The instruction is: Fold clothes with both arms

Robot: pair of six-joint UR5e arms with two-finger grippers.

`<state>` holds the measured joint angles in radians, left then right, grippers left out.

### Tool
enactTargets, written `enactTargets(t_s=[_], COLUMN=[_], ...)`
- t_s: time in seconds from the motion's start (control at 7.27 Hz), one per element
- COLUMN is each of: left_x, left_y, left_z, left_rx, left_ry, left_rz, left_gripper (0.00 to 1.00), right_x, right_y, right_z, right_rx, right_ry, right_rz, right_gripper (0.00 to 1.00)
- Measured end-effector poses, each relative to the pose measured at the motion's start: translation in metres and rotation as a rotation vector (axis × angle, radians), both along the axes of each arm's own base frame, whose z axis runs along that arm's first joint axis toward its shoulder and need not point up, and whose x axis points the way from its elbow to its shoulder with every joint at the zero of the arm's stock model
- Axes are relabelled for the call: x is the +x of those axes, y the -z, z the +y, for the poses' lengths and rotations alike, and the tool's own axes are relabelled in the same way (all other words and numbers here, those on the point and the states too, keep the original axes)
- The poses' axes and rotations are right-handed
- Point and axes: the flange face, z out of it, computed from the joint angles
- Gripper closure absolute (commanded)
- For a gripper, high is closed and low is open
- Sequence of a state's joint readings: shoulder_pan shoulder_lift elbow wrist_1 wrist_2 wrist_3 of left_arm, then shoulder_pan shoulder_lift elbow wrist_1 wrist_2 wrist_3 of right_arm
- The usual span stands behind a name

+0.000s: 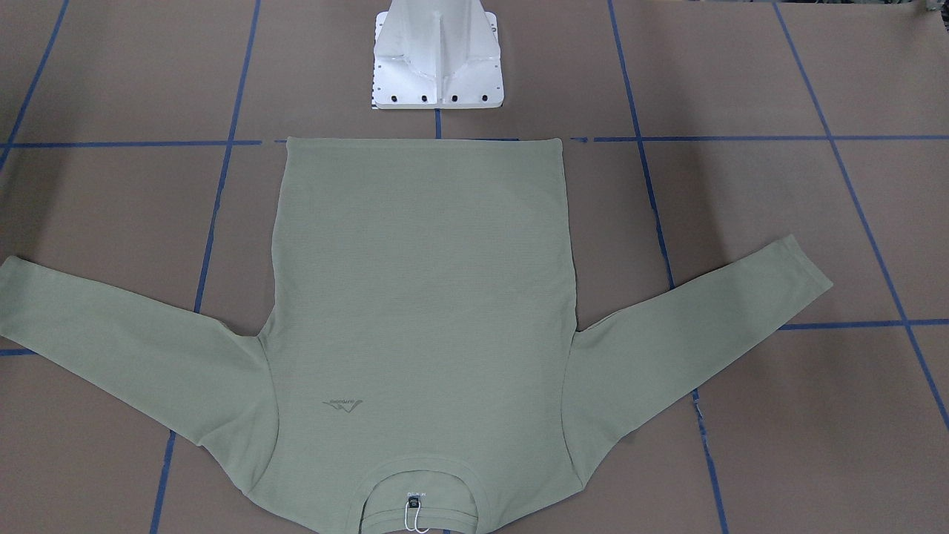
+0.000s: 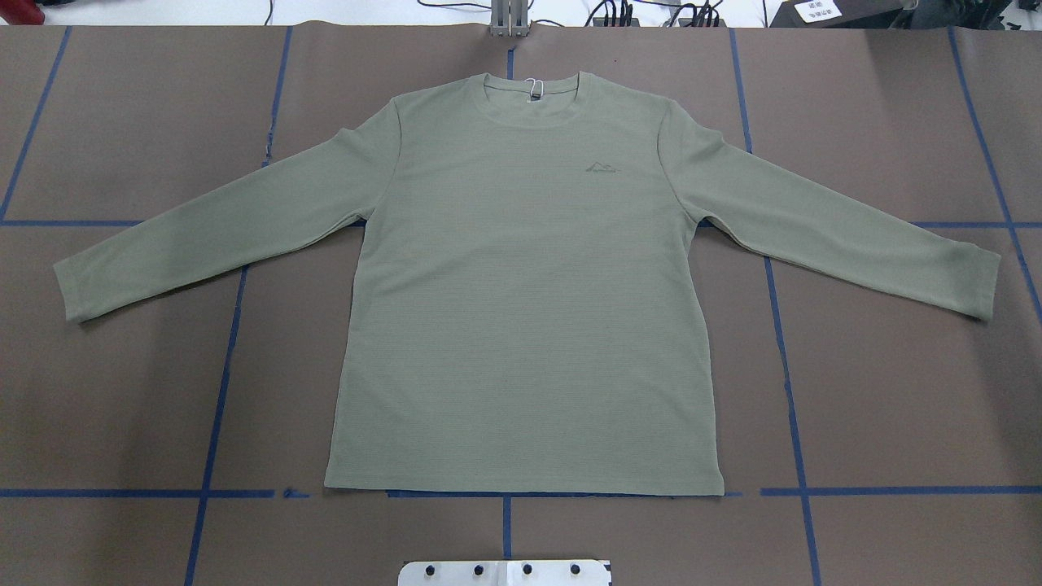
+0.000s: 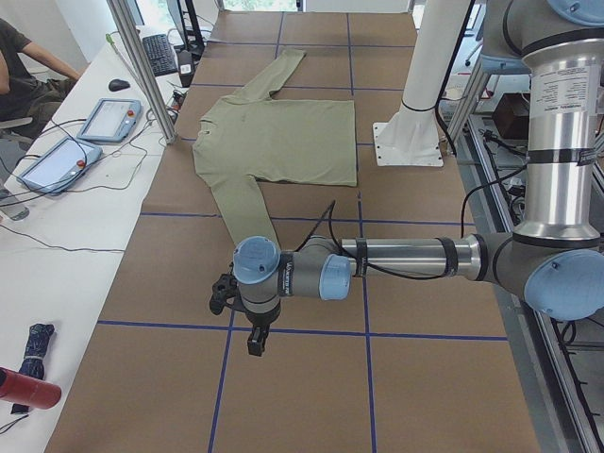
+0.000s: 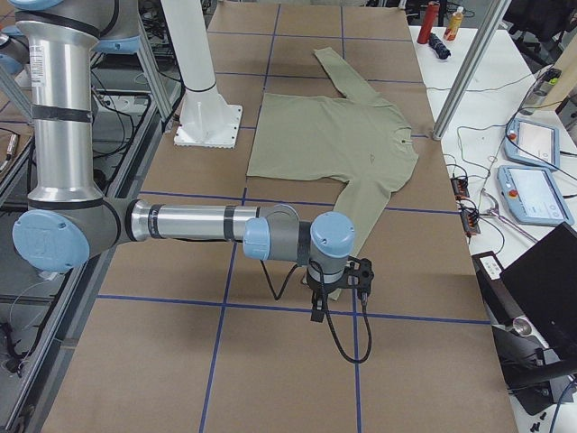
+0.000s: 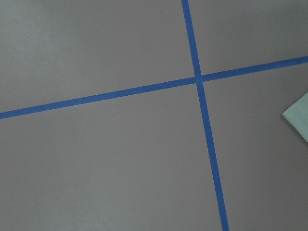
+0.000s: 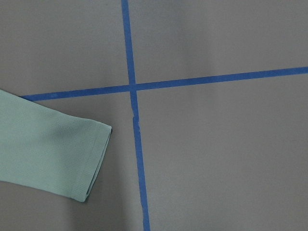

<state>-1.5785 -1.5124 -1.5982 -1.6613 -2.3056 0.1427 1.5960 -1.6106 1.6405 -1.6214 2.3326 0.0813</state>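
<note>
The clothes are one sage-green long-sleeved shirt (image 2: 521, 309), lying flat and face up on the brown table with both sleeves spread outward. From the front-facing view its collar (image 1: 422, 475) is at the bottom and its hem lies by the pedestal. My left gripper (image 3: 256, 342) hangs over bare table just past the near sleeve's cuff (image 3: 253, 225); I cannot tell whether it is open or shut. My right gripper (image 4: 316, 311) hangs beside the other cuff (image 4: 343, 281); its state cannot be told either. A cuff (image 6: 91, 159) also fills the right wrist view's left side.
A white pedestal (image 1: 436, 59) stands behind the shirt's hem. Blue tape lines (image 2: 220, 382) grid the table. A side bench holds tablets (image 3: 109, 118) and a red bottle (image 3: 24, 387); a person sits beyond it.
</note>
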Motion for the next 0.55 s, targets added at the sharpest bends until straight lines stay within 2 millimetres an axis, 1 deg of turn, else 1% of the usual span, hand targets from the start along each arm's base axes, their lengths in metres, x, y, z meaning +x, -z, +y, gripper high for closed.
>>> enactTargets(t_s=[0.41,0.55], left_x=[0.0005,0.0015], left_y=[0.0035,0.0075], left_z=[-0.0017,-0.0055], left_rx=[0.012,0.023], left_ry=[-0.004,-0.007], left_rz=[0.003,0.004], left_gripper=[0.0,0.0], right_x=[0.0005,0.0004], right_y=[0.0071,0.0094], right_z=[-0.0033,-0.0049], right_rx=[0.015,0.021], right_ry=[-0.003,-0.004], right_rz=[-0.003,-0.004], right_gripper=[0.0,0.0])
